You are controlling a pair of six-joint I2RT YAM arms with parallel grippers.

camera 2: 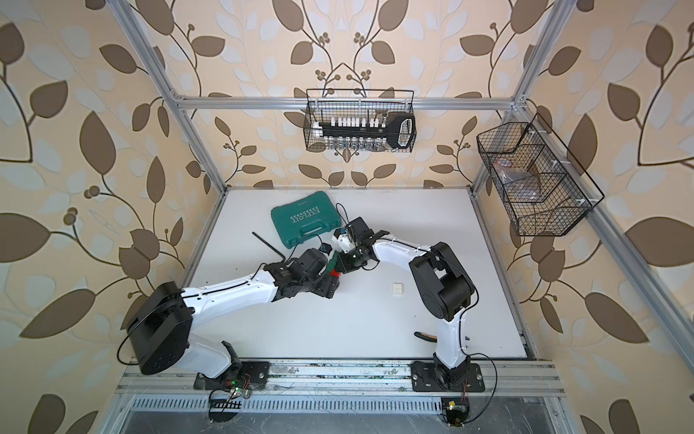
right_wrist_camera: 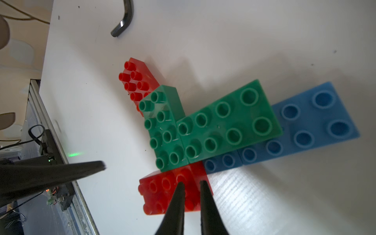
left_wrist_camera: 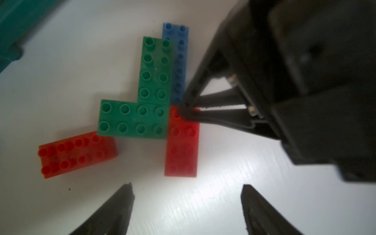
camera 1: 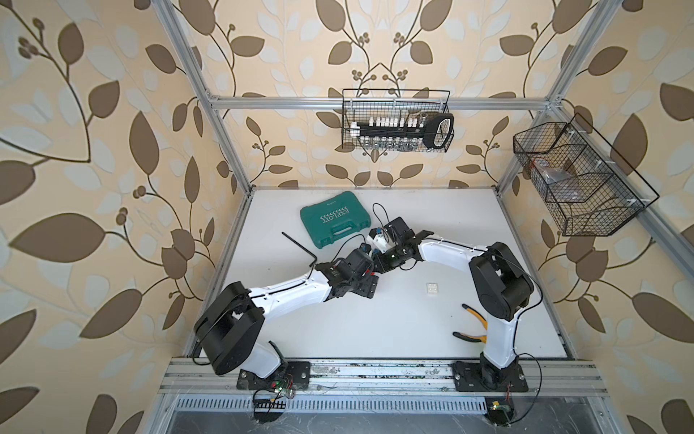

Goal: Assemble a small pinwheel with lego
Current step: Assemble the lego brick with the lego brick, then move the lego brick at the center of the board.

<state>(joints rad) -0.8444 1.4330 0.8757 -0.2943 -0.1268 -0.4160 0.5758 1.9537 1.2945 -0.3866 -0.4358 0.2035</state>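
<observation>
Mostly hidden in both top views: pinwheel (left_wrist_camera: 154, 114); L gripper (left_wrist_camera: 186, 186) wide, R gripper (right_wrist_camera: 192, 183) narrow.

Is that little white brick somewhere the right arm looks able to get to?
Probably yes: the white brick lies alone on the bare table, close beside the right arm, with nothing in between.

Pinwheel (left_wrist_camera: 142, 120) on table (camera 1: 338, 330) centre, case (camera 1: 334, 218) behind it, lone brick (camera 1: 432, 289) to its right, pliers (camera 1: 469, 337) front right.
</observation>
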